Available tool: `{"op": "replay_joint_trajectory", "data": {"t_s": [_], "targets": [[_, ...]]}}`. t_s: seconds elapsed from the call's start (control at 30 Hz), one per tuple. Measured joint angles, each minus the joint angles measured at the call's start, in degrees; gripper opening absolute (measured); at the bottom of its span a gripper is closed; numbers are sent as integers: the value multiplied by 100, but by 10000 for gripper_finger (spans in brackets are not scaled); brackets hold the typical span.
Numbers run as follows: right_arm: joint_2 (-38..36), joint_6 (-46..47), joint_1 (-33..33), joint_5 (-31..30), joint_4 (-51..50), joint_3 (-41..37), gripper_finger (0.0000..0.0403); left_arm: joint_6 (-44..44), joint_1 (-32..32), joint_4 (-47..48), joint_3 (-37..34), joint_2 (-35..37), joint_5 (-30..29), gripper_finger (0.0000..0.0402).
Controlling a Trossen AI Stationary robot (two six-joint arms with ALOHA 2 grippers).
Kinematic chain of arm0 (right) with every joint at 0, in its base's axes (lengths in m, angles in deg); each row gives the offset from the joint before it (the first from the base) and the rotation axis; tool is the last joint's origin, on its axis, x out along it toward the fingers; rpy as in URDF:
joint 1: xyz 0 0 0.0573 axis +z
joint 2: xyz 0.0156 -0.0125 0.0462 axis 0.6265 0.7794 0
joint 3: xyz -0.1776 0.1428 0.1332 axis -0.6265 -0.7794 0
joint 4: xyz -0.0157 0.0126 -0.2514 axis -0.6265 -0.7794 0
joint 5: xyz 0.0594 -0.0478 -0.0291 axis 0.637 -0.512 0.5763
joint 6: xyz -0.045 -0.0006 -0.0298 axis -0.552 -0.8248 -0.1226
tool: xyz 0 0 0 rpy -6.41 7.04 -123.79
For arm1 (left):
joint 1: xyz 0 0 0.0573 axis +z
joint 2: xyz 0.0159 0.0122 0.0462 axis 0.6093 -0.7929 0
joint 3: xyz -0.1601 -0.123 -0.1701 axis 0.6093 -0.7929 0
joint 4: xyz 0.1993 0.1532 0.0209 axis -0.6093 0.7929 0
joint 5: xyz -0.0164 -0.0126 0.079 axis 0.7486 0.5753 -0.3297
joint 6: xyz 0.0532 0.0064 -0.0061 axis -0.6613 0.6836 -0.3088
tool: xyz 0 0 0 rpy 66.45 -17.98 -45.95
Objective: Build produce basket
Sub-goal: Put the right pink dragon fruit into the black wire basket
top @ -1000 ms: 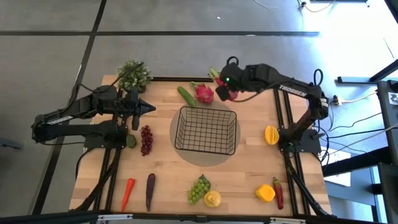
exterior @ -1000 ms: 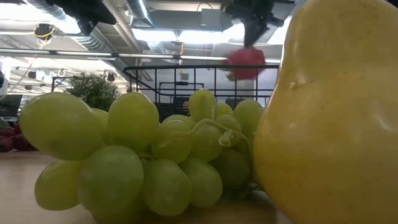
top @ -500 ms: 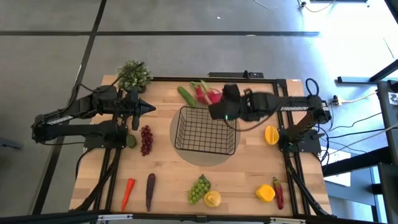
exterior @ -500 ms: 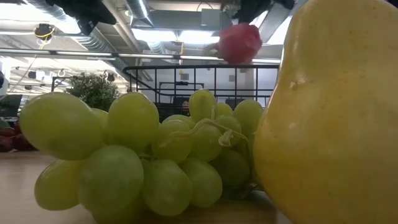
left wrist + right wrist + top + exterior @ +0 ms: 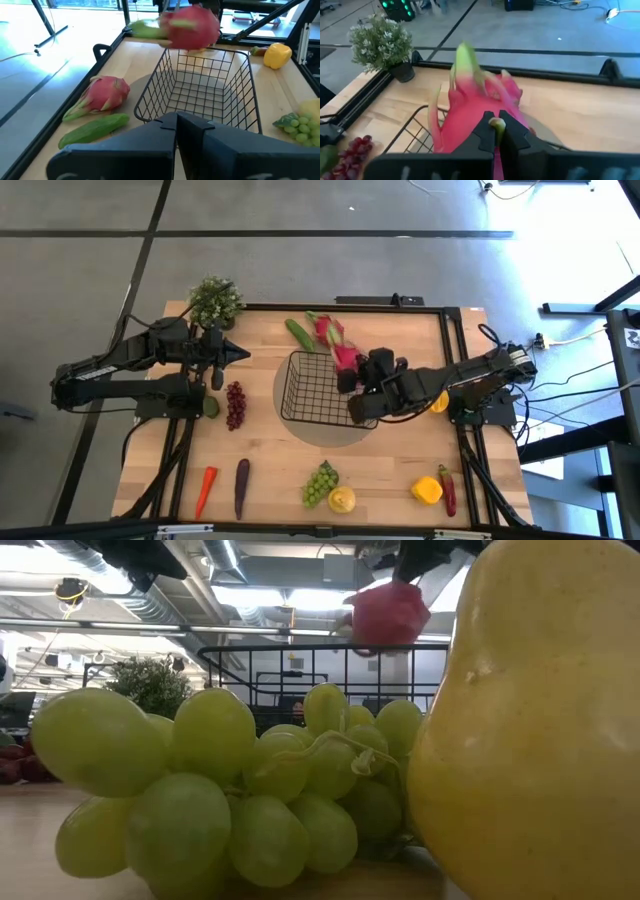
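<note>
A pale wooden bench [image 5: 400, 450] stands on a grey concrete floor, with an industrial ceiling showing beyond it in the low view. Nearest the low camera lie the green grapes [image 5: 230, 790] and a large yellow fruit [image 5: 540, 730], with a carrot [image 5: 205, 490] and an eggplant [image 5: 241, 486] along the same near edge. Mid-bench sits the basket [image 5: 330, 390], with nothing lying in it yet.

The right gripper [image 5: 352, 375] is clenched on a dragon fruit [image 5: 344, 356], which hangs over the basket's far right part. A second ago that fruit was held out past the basket's far right corner; half a second ago it was above the far rim; now the arm has folded back and brought it over the mesh. By the look of it, the carry is nearly finished, and lowering and letting go are what remain for this first piece.

The left gripper [image 5: 240, 354] waits pinched shut and empty, left of the basket, above the purple grapes [image 5: 235, 404]. Farther off, a second dragon fruit [image 5: 102, 96] and the cucumber [image 5: 298, 334] lie beside the basket's far edge, and the potted plant [image 5: 214, 302] stands at the far left corner.
</note>
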Motion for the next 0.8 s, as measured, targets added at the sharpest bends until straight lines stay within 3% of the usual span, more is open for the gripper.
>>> {"op": "replay_joint_trajectory", "data": {"t_s": [0.27, 0.5, 0.8], "targets": [[-7, -98, 16, 66, 75, -82, 0, -43, 0, -8, 0, 0, 6, 0], [-7, -145, 16, 91, 73, -82, 0, -33, 2, -93, 0, 0, -350, 0], [-7, -393, 16, 271, 117, -80, 0, 130, 2, -188, 0, -24, -207, 0]]}}
